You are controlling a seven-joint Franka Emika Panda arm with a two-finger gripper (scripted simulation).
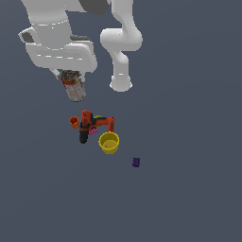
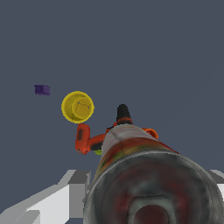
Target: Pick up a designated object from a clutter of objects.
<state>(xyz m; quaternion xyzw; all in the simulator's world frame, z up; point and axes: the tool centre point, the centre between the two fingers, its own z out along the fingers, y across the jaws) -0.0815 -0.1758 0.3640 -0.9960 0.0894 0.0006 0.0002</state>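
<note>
The red-and-white can [image 1: 74, 89] with grey metal ends hangs in my gripper [image 1: 71, 78], lifted well above the floor and tilted. In the wrist view the can [image 2: 140, 175] fills the foreground, its grey end toward the camera, with my grey fingers [image 2: 52, 199] on either side of it. Below it lies the clutter: the orange-red and black drill [image 1: 92, 124], a small orange cup [image 1: 73, 122], the yellow cup [image 1: 109, 142], and pink [image 1: 93, 132] and green [image 1: 98, 116] bits. The drill [image 2: 94, 139] and yellow cup [image 2: 78, 106] also show in the wrist view.
A small purple block [image 1: 136, 162] lies apart from the pile, toward the exterior view's right; it also shows in the wrist view [image 2: 42, 89]. The arm's white base [image 1: 121, 85] stands behind the pile. The floor is dark grey.
</note>
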